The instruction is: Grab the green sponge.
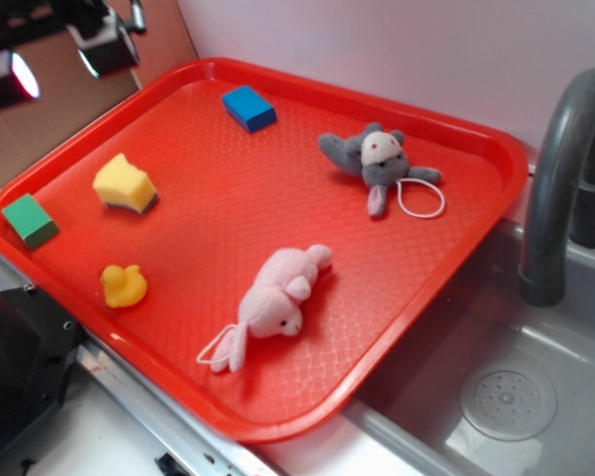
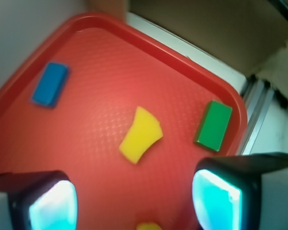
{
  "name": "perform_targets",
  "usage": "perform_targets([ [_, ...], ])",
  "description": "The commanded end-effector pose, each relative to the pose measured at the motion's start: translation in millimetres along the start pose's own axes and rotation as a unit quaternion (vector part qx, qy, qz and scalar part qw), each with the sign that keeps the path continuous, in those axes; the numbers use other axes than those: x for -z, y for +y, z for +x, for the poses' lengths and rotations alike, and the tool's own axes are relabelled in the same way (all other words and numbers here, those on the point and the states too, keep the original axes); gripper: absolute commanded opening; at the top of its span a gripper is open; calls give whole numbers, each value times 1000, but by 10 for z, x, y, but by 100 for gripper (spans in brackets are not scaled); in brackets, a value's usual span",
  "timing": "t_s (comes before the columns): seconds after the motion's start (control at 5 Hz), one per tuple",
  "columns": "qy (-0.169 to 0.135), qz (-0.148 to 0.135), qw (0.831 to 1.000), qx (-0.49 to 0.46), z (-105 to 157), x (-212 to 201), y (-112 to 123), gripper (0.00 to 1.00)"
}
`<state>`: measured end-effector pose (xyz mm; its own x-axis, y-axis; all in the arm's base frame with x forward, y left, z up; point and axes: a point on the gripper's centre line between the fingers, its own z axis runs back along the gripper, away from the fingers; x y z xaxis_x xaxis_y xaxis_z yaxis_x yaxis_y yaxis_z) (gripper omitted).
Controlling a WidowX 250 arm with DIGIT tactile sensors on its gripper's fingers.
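The black gripper (image 2: 134,201) with glowing cyan finger pads (image 2: 53,206) hangs above the tray, its jaws spread wide and holding nothing. Seen from the wrist, a yellow curved foam sponge (image 2: 141,134) lies at twelve o'clock from the gap, and the green rectangular sponge (image 2: 213,125) lies flat at about one o'clock, close to the corner rim of the red textured plastic tray (image 2: 149,43). A blue rectangular sponge (image 2: 50,84) rests farther off at eleven o'clock. In the exterior view, the green sponge sits at the tray's nine o'clock edge.
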<state>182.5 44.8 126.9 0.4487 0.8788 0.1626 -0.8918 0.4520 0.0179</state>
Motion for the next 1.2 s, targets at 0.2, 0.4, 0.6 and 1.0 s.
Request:
perform_targets([
  [0.2, 5, 6, 994, -106, 193, 542, 12, 100],
  [0.4, 11, 12, 995, -103, 233, 629, 56, 100],
  [0.6, 12, 29, 996, -86, 302, 749, 117, 100],
  [1.0, 15, 55, 998, -39, 347, 970, 127, 100],
])
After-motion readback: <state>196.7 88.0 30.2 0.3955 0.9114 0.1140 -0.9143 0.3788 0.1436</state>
